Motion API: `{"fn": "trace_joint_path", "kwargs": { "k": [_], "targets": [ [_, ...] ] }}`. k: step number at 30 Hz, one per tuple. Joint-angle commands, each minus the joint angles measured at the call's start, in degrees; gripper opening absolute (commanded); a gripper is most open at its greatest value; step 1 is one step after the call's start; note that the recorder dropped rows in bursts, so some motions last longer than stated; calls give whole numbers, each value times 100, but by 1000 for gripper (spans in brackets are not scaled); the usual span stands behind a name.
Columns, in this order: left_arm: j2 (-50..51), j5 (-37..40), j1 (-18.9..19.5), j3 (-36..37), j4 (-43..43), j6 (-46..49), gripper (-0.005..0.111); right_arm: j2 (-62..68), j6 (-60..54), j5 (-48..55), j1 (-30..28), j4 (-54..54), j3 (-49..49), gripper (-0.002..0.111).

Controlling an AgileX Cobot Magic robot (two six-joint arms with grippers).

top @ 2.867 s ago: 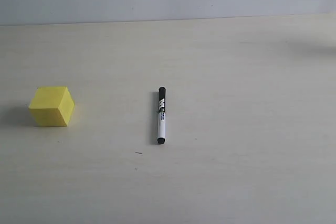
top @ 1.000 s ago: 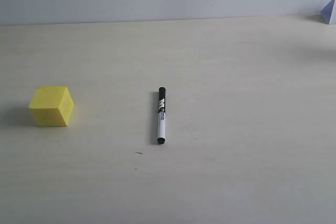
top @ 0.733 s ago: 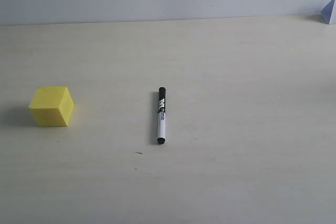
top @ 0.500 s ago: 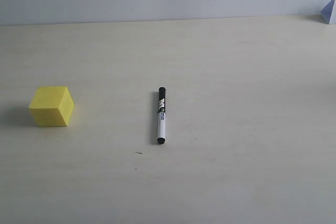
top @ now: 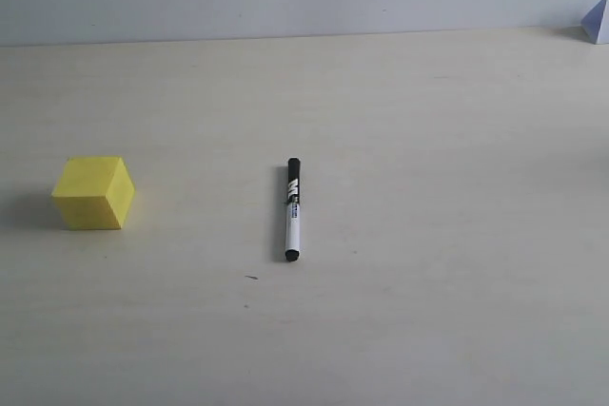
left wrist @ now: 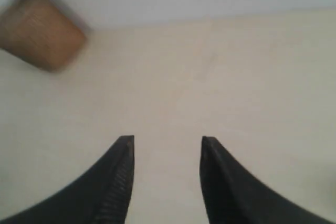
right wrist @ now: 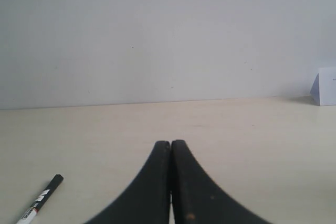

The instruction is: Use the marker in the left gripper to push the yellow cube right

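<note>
Changed: Almost nothing over the last second. The one difference from about three seconds ago is at the far right edge of the exterior view, where a pale violet block (top: pixel 598 21) now shows at the back of the counter (top: pixel 428 235); there was only a soft shadow near that corner then.

Marker: The marker (top: pixel 292 209) lies flat near the middle of the counter, black cap toward the back wall, in the same spot as in every earlier view. Nothing is touching it.

Yellow cube: The yellow cube (top: pixel 93 193) sits well apart to the left of the marker and has not shifted.

Left pincer: The left pincer (left wrist: pixel 167 142) has its jaws spread with only bare counter between them, so it carries nothing. A blurred brown object (left wrist: pixel 42 27) lies beyond it. Neither marker nor cube appears in the left wrist view.

Right pincer: The right pincer (right wrist: pixel 170 145) has its jaws pressed together and empty, with the marker's capped end off to one side.

Arms: Neither is visible in the exterior view.

Meaning for the task: By this evidence the work has not begun. The marker must first be picked up by the left pincer, then carried to the cube's left face before any rightward push.
</note>
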Motion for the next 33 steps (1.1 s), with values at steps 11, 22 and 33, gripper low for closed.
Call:
{"fn": "trace_joint_path", "kwargs": {
  "k": [11, 22, 33],
  "targets": [
    [2607, 509, -1453, -718, -5581, 945, 41, -30, -9, -58, 5, -1, 28, 0],
    [3580, -2731, -3167, -718, -6366, 1170, 41, -30, -9, -58, 5, -1, 28, 0],
    [4355, -1452, -3457, -1881, -6414, 1012, 49, -30, -9, -58, 5, -1, 28, 0]
  ]
}}
